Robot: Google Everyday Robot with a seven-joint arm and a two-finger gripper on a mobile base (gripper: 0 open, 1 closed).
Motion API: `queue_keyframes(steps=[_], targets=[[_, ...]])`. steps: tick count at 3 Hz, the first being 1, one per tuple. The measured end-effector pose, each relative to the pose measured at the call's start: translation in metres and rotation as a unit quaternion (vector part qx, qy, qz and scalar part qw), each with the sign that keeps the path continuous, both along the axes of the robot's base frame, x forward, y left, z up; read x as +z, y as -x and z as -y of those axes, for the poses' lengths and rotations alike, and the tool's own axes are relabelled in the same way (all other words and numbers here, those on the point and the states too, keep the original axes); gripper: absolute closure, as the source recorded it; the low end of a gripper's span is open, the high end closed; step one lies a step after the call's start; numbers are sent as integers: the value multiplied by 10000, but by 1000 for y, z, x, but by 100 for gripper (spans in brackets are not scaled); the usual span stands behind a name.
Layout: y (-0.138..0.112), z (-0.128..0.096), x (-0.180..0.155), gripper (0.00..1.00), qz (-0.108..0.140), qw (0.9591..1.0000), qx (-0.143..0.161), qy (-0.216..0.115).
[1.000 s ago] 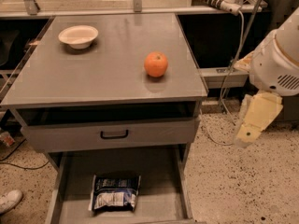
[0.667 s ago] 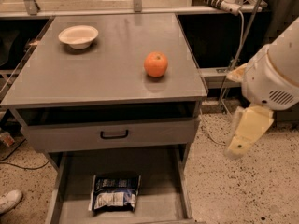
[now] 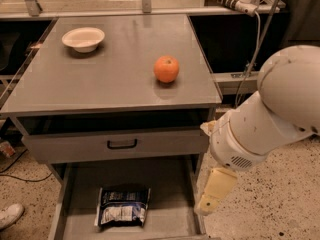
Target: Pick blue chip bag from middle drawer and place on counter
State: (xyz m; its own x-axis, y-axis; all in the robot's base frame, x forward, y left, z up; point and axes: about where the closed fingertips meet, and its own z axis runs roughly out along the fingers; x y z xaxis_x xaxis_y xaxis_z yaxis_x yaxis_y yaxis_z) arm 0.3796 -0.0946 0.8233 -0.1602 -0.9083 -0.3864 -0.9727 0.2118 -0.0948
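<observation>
Currently the middle drawer (image 3: 175,184) is pulled out, its grey floor showing. The blue chip bag (image 3: 122,207) lies flat on that floor, left of the drawer's middle in the view and toward its near end, printed side up, not touching either side wall. The gripper (image 3: 214,194) hangs at the drawer's right wall, over or just outside the rim; which one cannot be told. It is cream-coloured and points down and a little toward the drawer. It is open. It holds nothing visible. The bag sits to the view-left of the gripper, well apart from it and slightly lower in the view, with bare drawer floor between them. The bulky white arm (image 3: 270,114) rises from the gripper up and away from the drawer's right side. Directly above the drawer is a closed drawer front (image 3: 75,146) with a black handle (image 3: 122,144), and above that the counter (image 3: 110,84). On the counter stand an orange (image 3: 166,69), over the drawer's right half, and a white bowl (image 3: 83,38), over its left half and farther back. A white shoe (image 3: 10,216) shows on the speckled floor left of the drawer.
</observation>
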Motion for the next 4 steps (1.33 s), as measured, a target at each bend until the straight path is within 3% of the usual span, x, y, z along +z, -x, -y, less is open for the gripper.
queue_keyframes(steps=[1, 3, 4], targets=[[0, 0, 0, 0, 0, 10000, 0, 0], [-4, -40, -79, 0, -17, 9997, 201, -120], [-7, -56, -114, 0, -151, 9995, 258, -103]])
